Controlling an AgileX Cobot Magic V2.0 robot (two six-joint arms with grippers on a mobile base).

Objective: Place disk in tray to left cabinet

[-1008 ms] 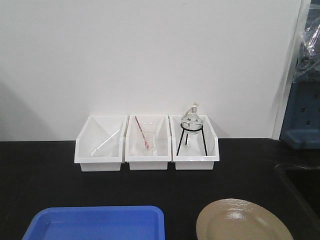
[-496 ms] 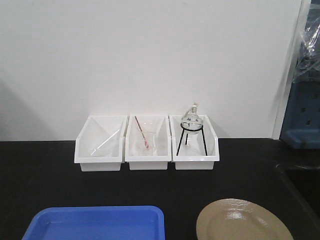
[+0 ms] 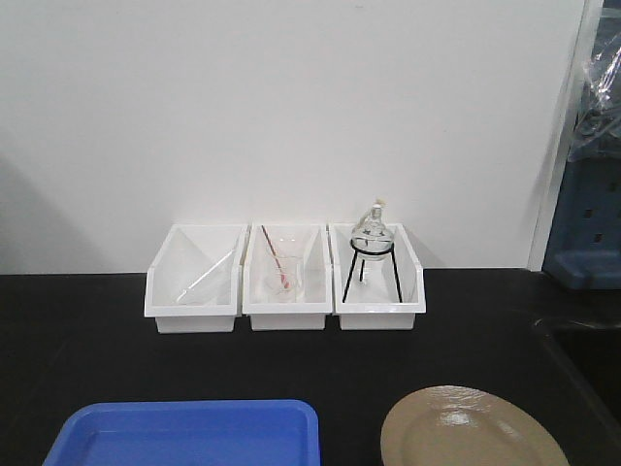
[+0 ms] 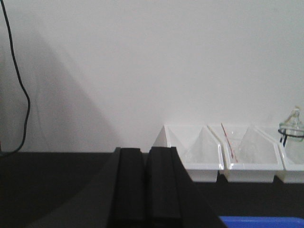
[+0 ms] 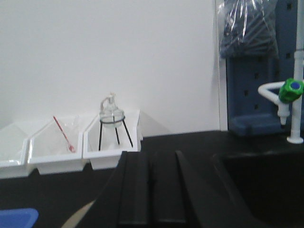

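The blue tray (image 3: 184, 434) lies at the near left edge of the black counter and holds nothing. Beside it on the right, the tan disk (image 3: 473, 429) rests flat on the counter. My left gripper (image 4: 146, 151) is shut with nothing in it, hovering over the counter left of the tray's corner (image 4: 261, 222). My right gripper (image 5: 151, 154) is also shut and holds nothing. It hangs above the counter with a sliver of the disk (image 5: 78, 216) below and to its left. Neither gripper shows in the front view. The cabinet is out of view.
Three white open-front bins (image 3: 285, 279) stand in a row against the back wall; the right one holds a round glass flask on a black tripod (image 3: 372, 249). A dark sink (image 5: 261, 185) with a green-capped tap (image 5: 290, 90) lies to the right, behind it a blue rack (image 3: 587, 223).
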